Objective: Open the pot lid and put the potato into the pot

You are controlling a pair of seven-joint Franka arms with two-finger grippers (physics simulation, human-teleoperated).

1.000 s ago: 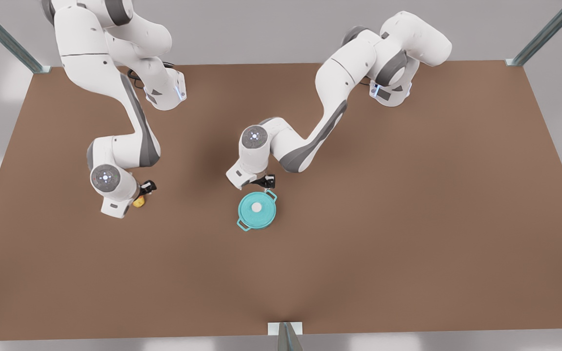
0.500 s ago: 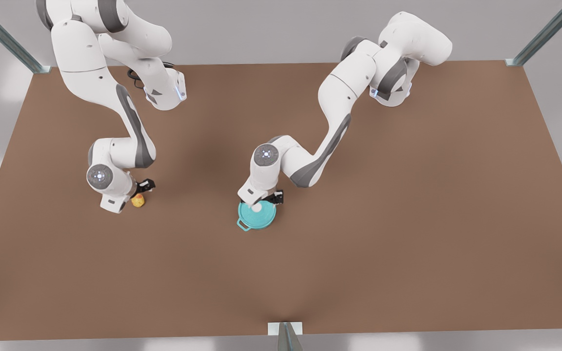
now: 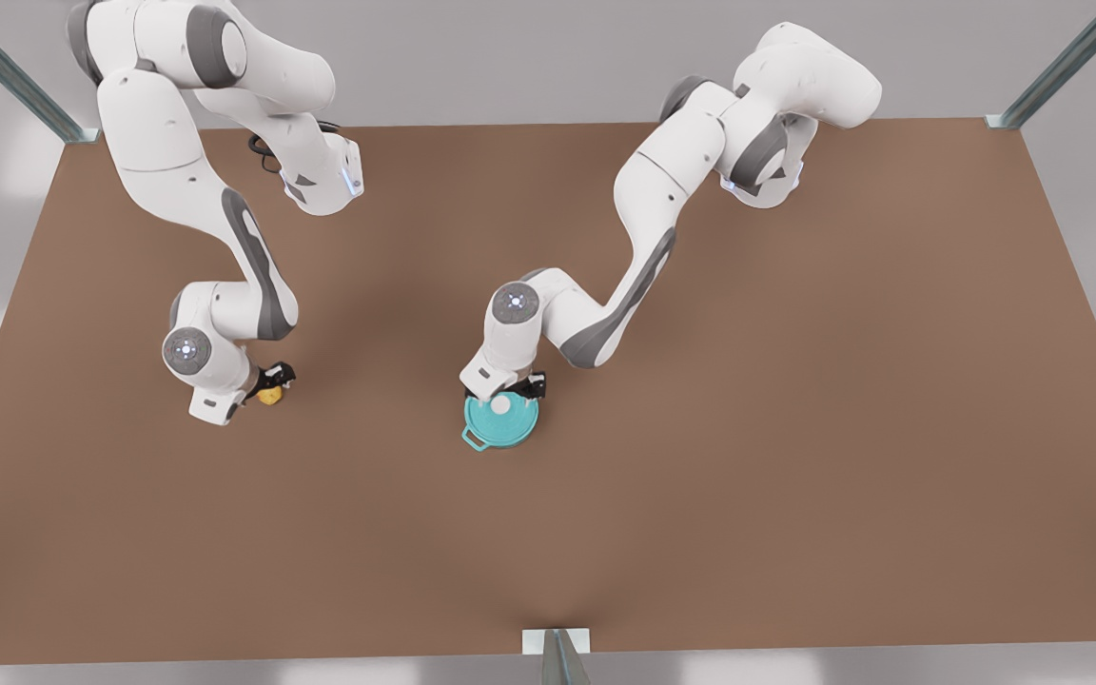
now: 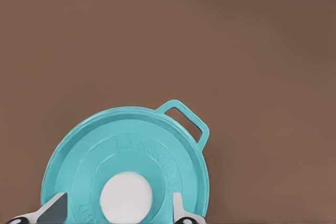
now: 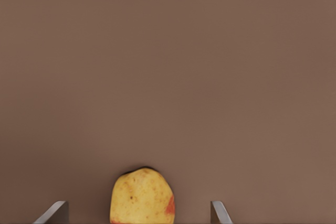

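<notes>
The teal pot lid (image 3: 502,424) with its white knob (image 3: 500,404) lies on the teal pot, whose loop handle (image 3: 474,440) sticks out at the side. My left gripper (image 3: 507,388) is low over the lid, open, with one finger (image 4: 53,211) on each side of the knob (image 4: 126,199) and a gap on both sides. The lid (image 4: 131,142) and a pot handle (image 4: 187,120) are close below the left wrist camera. The yellow potato (image 3: 270,395) lies on the table at the front view's left. My right gripper (image 3: 261,385) is open around the potato (image 5: 142,196), its fingertips (image 5: 55,211) well apart from it.
The brown table (image 3: 795,428) stretches wide around both objects. Metal frame posts (image 3: 557,656) stand at its corners and at the middle of the near edge. The two arm bases sit at the far edge.
The left gripper has come from beside the pot's far handle to over the lid, straddling the knob. The right gripper has shifted slightly and dropped lower around the potato.
</notes>
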